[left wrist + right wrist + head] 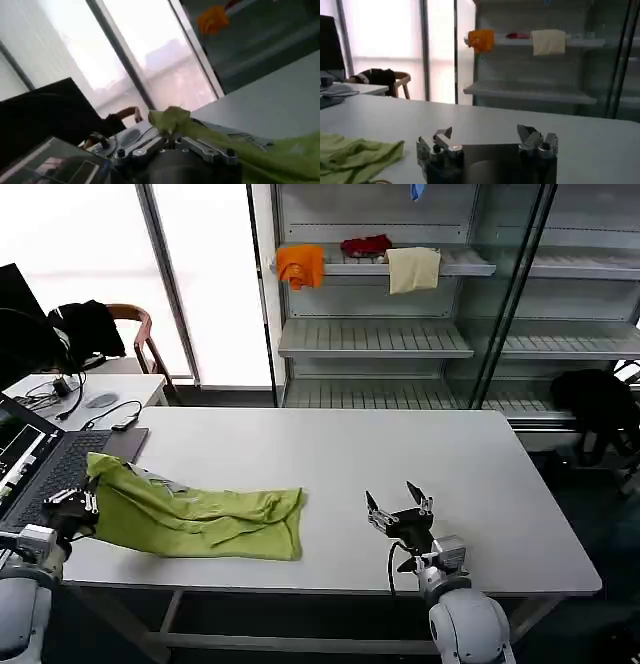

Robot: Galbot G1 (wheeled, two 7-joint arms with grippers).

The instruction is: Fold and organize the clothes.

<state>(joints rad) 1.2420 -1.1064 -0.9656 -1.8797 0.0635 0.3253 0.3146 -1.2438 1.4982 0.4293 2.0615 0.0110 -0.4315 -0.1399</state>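
T-shirt: lime yellow-green, lying crumpled in a long band across the lower left of the head view, on the white table; its right end reaches about the middle of the near table edge, its left end is lifted into a peak beside the laptop.

Left gripper: at the lower left edge of the head view, at the T-shirt's left end. In the left wrist view its fingers are closed together on a raised fold of the green fabric, which stands up in a point just above them.

Right gripper: low in the head view, right of centre, over bare table and apart from the T-shirt's right end. Its fingers are spread wide and hold nothing; in the right wrist view the T-shirt lies at the lower left, clear of them.

Table: white, mostly bare on its right half; the laptop sits at its left edge, partly under the lifted cloth.

Shelves: behind the table, upper centre of the head view, with an orange cloth, a red cloth and a cream cloth on the upper level.

Chair: upper left, with a black garment draped over it.
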